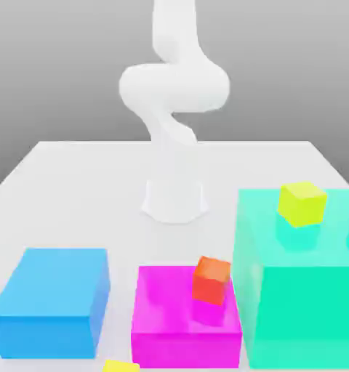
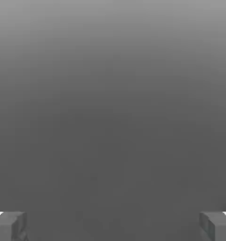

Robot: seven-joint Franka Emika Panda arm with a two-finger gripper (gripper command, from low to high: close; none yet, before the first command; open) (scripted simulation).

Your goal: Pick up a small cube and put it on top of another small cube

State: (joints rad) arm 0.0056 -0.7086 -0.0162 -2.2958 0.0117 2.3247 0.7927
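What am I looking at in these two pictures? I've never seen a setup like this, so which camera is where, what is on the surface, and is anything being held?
These are simulator renders. The exterior view shows a white robot arm standing on a pale table. On the table are a large blue block, a large magenta block and a large teal block. A small orange-red cube sits on the magenta block, and a yellow-green cube on the teal one. A small yellow cube peeks in at the bottom edge. The hand view looks out between the open gripper fingers; nothing is held.
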